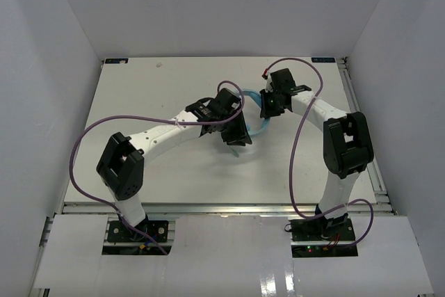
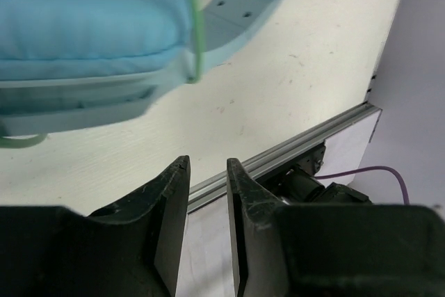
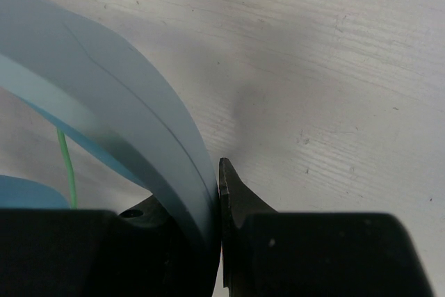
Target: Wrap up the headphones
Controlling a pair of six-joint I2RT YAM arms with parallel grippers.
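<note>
You are part-way through the wrapping. Your right pincer (image 3: pixel 212 224) is clenching the pale blue headband of the headphones (image 3: pixel 132 116) and pinning them in place over the table (image 3: pixel 334 67); I cannot tell whether they are resting on it. Your left pincer (image 2: pixel 207 196) is standing partly released on the headphones' other side, just beside the padded earcup (image 2: pixel 83 26), with nothing between its fingers. The thin green cable (image 2: pixel 192 26) is running across the earcup's edge and the headband, near that pincer but not in it. I judge that you are sitting between passes of winding, with loose cable waiting to be taken up. The next move is calling for the left pincer to reach the cable beside the earcup, close on it lightly, and lead it around the headphones while the right pincer is bracing them.
</note>
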